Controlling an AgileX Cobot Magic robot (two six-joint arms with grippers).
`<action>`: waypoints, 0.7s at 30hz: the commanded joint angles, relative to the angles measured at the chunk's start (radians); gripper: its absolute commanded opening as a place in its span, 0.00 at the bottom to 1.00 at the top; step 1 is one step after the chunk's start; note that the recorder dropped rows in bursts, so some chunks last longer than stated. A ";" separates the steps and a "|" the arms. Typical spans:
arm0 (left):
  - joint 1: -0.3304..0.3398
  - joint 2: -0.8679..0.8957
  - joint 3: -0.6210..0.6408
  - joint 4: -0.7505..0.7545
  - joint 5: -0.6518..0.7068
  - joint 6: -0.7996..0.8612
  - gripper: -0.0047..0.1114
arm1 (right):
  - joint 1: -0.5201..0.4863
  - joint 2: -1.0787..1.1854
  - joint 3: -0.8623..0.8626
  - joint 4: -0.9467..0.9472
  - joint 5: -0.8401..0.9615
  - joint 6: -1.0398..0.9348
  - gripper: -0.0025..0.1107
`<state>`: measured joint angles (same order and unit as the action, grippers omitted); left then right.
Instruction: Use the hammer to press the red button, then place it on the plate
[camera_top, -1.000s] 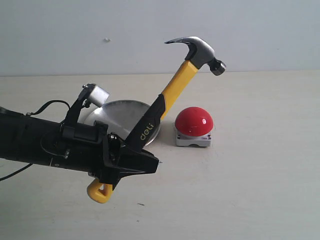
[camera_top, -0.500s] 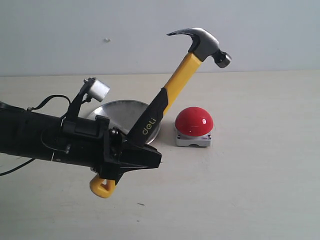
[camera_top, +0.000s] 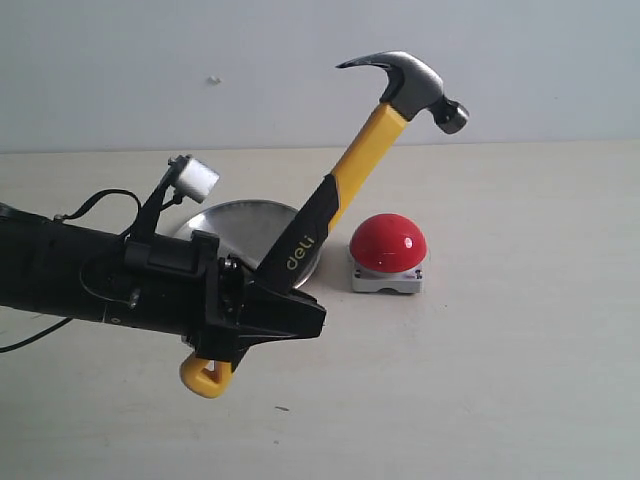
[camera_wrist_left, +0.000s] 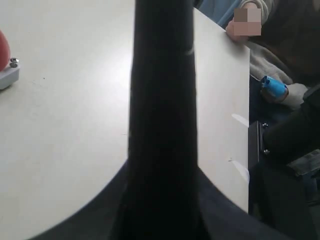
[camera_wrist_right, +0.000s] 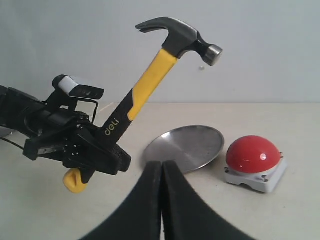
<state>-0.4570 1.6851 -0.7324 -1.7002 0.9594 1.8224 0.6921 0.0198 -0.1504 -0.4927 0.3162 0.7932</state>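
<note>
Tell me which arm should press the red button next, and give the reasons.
Left. The left end effector is shut on the hammer, whose head is raised near the red button. The right end effector is shut, holds nothing, and sits back from the button.

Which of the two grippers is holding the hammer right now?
The left gripper: it clamps the hammer by its black grip, head raised. The right gripper is shut on nothing.

Open air lies under the head of my raised hammer (camera_top: 365, 150), above the red button (camera_top: 388, 243); the plate (camera_top: 240, 225) lies just beside.
</note>
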 joint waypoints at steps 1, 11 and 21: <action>-0.001 -0.020 -0.014 -0.044 0.068 0.019 0.04 | 0.000 -0.005 0.005 0.036 -0.049 0.002 0.02; -0.001 -0.089 -0.040 -0.042 -0.131 -0.114 0.04 | 0.000 -0.005 0.005 0.036 -0.079 0.002 0.02; -0.036 -0.197 -0.065 0.126 -0.312 -0.317 0.04 | 0.000 -0.011 0.005 0.036 -0.079 0.002 0.02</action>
<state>-0.4638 1.5185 -0.7930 -1.5452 0.6371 1.5029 0.6921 0.0198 -0.1504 -0.4589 0.2495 0.7968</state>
